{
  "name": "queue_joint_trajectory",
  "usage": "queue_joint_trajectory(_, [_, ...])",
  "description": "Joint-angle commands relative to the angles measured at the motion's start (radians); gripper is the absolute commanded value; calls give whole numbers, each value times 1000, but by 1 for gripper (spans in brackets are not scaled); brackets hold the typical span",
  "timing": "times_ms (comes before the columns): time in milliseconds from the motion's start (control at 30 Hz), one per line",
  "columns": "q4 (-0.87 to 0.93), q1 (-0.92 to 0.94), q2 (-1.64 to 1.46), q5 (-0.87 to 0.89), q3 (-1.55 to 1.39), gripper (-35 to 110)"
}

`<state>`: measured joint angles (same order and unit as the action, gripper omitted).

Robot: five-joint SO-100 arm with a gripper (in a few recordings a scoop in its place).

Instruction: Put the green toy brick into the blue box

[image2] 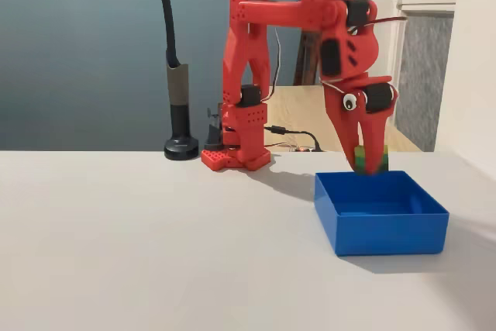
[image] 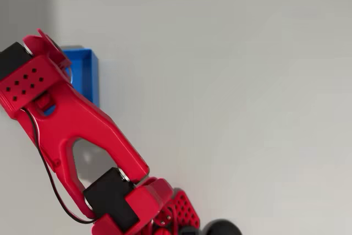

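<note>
Worktop (image2: 155,253) comes first in the fixed view, pale and bare in front of us, and on it, directly beneath the claw (image2: 367,167), we see the blue box (image2: 387,230) standing open-topped with its thin walls upright. Just above the box's back rim the red claw points straight down, its two fingers closed narrowly around the green toy brick (image2: 370,156), which we see pinched between the tips and clear of the box floor. Behind the claw and to its left in this view, the red arm (image2: 248,75) rises from its base on the worktop, and beside that stands a black post with a tan sleeve (image2: 178,106). From overhead, the arm (image: 71,125) covers most of the blue box (image: 85,72), leaving one blue wall and a corner showing.
</note>
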<state>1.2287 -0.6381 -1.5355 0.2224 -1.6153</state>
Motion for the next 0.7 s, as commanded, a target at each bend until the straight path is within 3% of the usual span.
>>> queue_joint_trajectory(0, [-23,-18,-23,6,-17,0])
queue_joint_trajectory(667, [-75,-20,-23,-35,-91,7])
